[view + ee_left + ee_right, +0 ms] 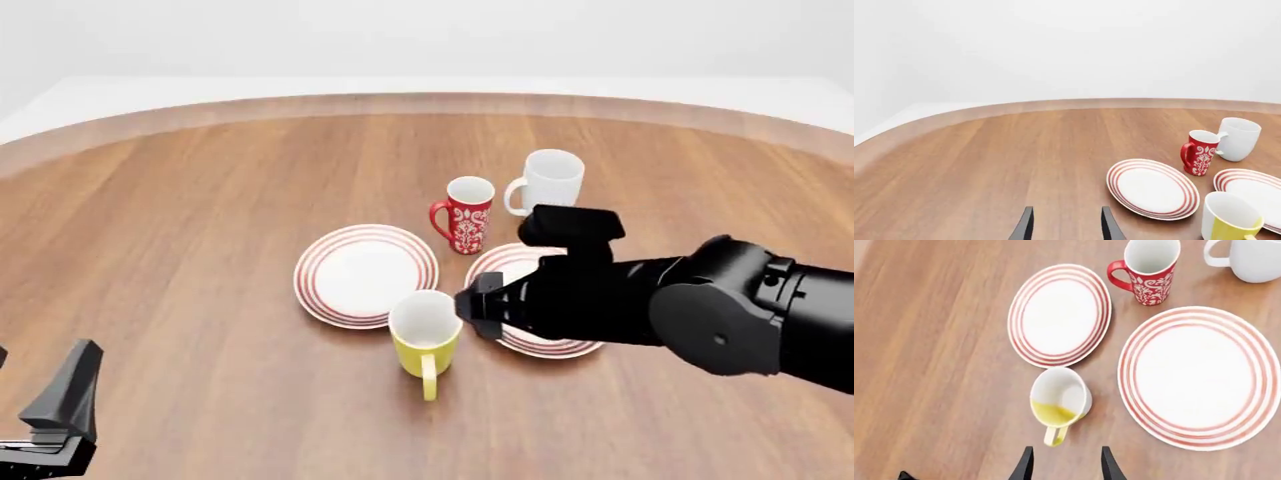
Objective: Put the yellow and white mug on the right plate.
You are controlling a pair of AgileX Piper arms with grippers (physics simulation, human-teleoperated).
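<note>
Wooden table with a rounded far edge fills the scene before you, under a plain white background. Nearest to you, at the left corner, your left gripper waits low over bare wood; in its wrist view the two dark fingers stand apart and hold nothing. A little farther, the yellow and white mug stands upright on the table, its handle pointing toward you, just near the gap between the two plates. Your right gripper is right beside the mug's rim on its right side, above the near left part of the right plate; its fingers are spread and empty, and the mug is not between them. The left plate lies beside the right one, close but apart. Beyond the plates the red patterned mug stands upright, and the white mug is just right of it, a bit farther.
</note>
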